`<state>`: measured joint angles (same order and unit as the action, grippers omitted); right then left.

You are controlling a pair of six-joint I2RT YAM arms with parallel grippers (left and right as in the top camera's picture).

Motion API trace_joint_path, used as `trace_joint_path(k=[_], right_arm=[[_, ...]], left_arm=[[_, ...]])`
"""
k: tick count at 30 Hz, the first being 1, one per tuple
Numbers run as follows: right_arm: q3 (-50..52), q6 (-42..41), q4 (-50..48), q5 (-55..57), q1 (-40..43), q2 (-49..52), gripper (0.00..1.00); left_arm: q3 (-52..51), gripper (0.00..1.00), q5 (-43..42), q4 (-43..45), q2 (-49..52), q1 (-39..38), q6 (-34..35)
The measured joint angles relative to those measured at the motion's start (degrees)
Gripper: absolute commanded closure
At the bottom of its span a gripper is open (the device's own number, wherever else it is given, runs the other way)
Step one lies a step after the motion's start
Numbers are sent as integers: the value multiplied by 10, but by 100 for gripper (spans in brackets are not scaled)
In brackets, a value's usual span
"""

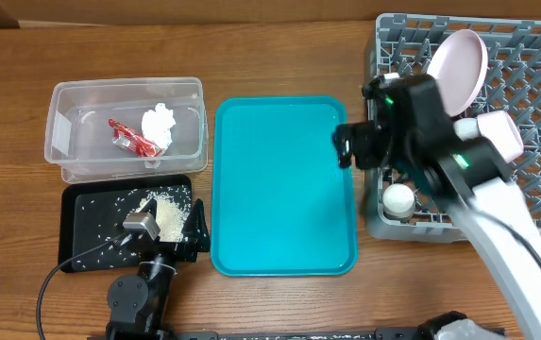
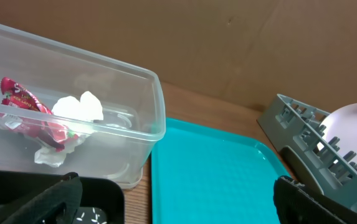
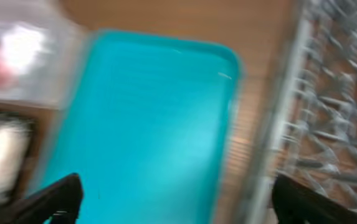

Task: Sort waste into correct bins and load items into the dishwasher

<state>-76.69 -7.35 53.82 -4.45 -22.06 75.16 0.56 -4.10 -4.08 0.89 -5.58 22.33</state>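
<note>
Wooden table runs under everything. Left claw hangs over the near right part of the black tray, its two fingers set wide apart and gripping nothing. Loose rice grains lie heaped on that tray just below the claw and a little to its left, with stray grains scattered further left. Beyond the claw sits the clear tub, and inside it lie the red wrapper and, just beside that, the crumpled white tissue. To the claw's right lies the teal tray, its long edge close against the black tray.

Right claw hovers above the right edge of the teal tray, just beside the left wall of the grey dish rack. Its wrist view is blurred, yet both fingers show far apart at the lower corners, with nothing held between them. A plate stands tilted on edge among the pegs, beyond the claw and to its right. A white cup sits in the rack's near left corner, to the right of the claw and closer to the robot
</note>
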Motion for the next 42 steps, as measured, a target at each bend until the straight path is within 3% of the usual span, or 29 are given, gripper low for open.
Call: trace_joint_path(k=[5,12,21,24,31,42], right_arm=[[-1,-1,42,-61,-16,-105,0],[-1,-1,103,-33,-6,-172,0],[0,-1,101,63,43,-308,0],[22,0,51,77,82,-357,0],[220,-1,-114,84,159,-495,0],[568,-1,-272,62,164,-712,0]], left_arm=[[0,0,0,0,0,0,0],[0,0,0,0,0,0,0],[0,0,0,0,0,0,0],[0,0,0,0,0,0,0],[0,0,0,0,0,0,0],[0,0,0,0,0,0,0]])
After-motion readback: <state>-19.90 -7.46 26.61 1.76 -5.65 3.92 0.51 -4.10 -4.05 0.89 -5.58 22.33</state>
